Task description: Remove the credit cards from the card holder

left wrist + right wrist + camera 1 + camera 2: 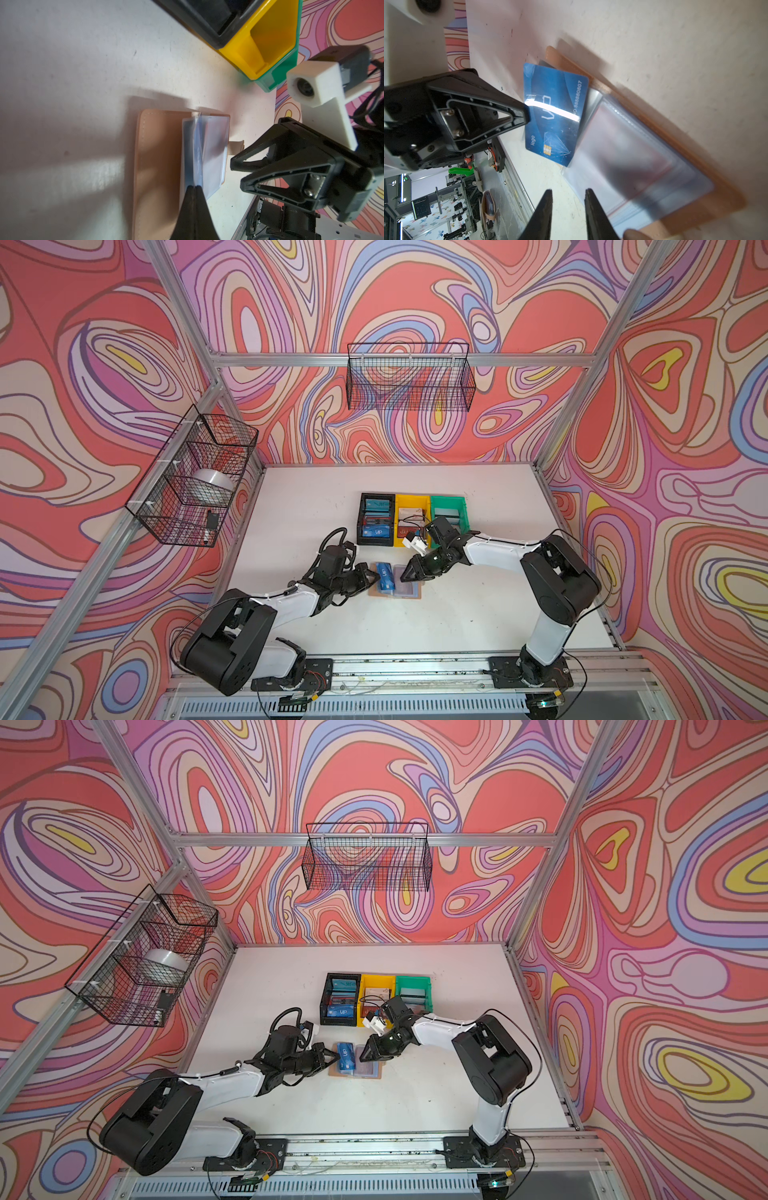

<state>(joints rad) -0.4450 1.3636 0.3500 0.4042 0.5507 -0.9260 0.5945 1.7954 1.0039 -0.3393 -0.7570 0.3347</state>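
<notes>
The tan card holder (412, 594) (372, 1074) lies open on the white table, its clear sleeve pages (633, 158) facing up. My left gripper (377, 577) (193, 187) is shut on the edge of the blue VIP credit card (384, 575) (554, 116), which stands tilted above the holder's left page. In the left wrist view this card (197, 149) is seen edge-on. A reddish card shows blurred through the right-hand sleeve. My right gripper (405, 576) (568, 190) hovers open at the right page's near edge, nothing between its fingers.
Behind the holder stand a black bin (361, 518), a yellow bin (411, 498) and a green bin (449, 501), each with cards inside. Wire baskets hang on the back wall (409, 377) and the left wall (195, 477).
</notes>
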